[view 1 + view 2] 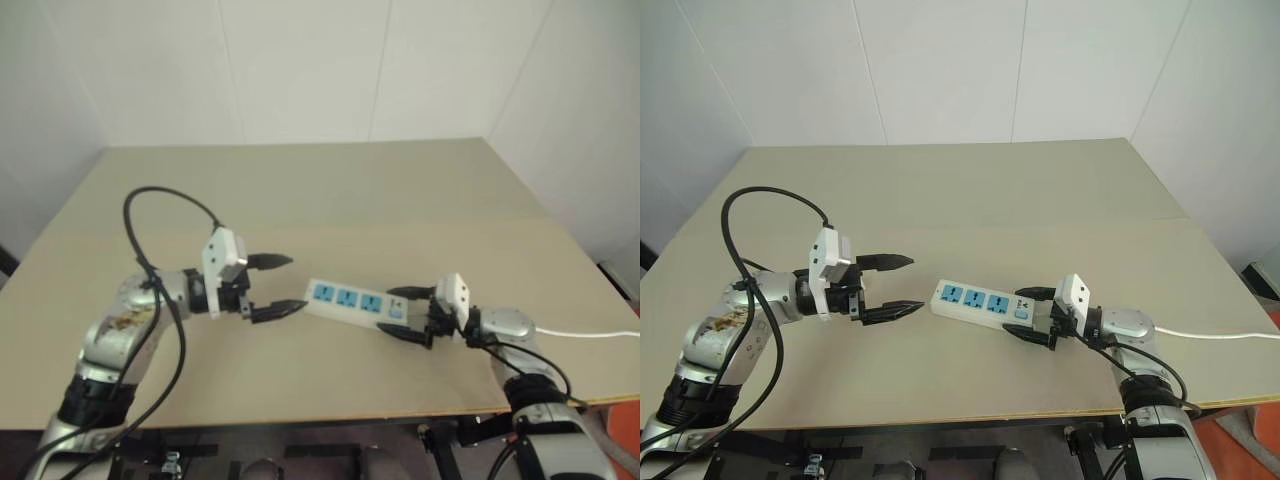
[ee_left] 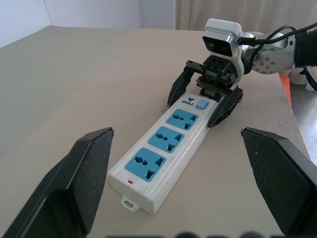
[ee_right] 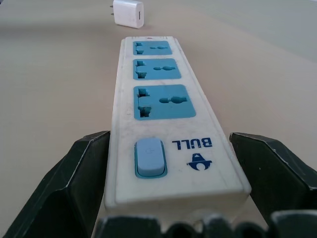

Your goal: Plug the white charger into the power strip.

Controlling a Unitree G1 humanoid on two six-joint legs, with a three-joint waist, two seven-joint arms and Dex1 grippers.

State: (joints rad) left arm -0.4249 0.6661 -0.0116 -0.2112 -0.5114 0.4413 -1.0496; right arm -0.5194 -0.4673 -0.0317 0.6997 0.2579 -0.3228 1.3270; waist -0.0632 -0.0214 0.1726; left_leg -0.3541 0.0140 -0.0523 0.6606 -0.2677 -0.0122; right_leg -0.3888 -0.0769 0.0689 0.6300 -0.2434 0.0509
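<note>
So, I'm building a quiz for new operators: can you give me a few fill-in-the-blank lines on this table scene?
1. The power strip has ____ blue sockets.
2. The right gripper has its fingers either side of the strip's end with the ____.
3. The left gripper is open and holds ____.
4. The white charger lies on the ____, beyond the strip's far end.

Missing words: three; switch; nothing; table
</note>
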